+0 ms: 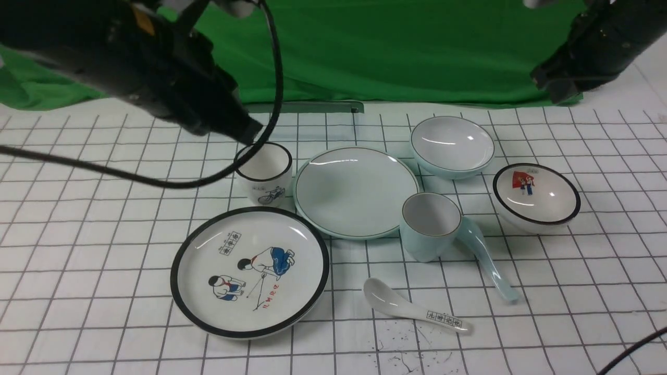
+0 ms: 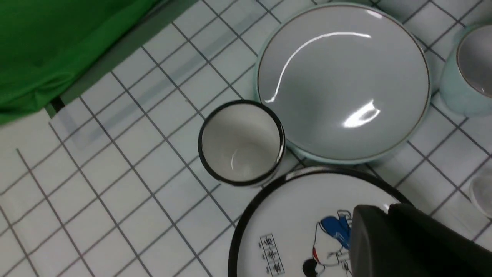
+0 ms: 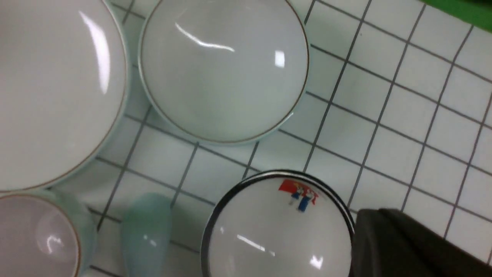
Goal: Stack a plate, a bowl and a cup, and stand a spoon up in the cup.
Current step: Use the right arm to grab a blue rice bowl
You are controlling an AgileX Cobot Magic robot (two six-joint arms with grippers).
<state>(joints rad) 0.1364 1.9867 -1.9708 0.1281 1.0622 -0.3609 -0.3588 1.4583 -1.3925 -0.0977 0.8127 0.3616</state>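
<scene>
Front view shows bowl (image 1: 452, 143) apart from right pincer (image 1: 555, 83).

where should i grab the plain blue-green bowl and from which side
Pinch the rim of the bowl from above, one finger inside, one outside: it sits upright and open, likely too wide to span. Take the far right edge: the plate sits close on its left, the picture bowl near its front right.

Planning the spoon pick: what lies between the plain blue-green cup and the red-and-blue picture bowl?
The blue-green spoon, scoop end close beside the cup, apart from the picture bowl; right wrist view shows it.
</scene>
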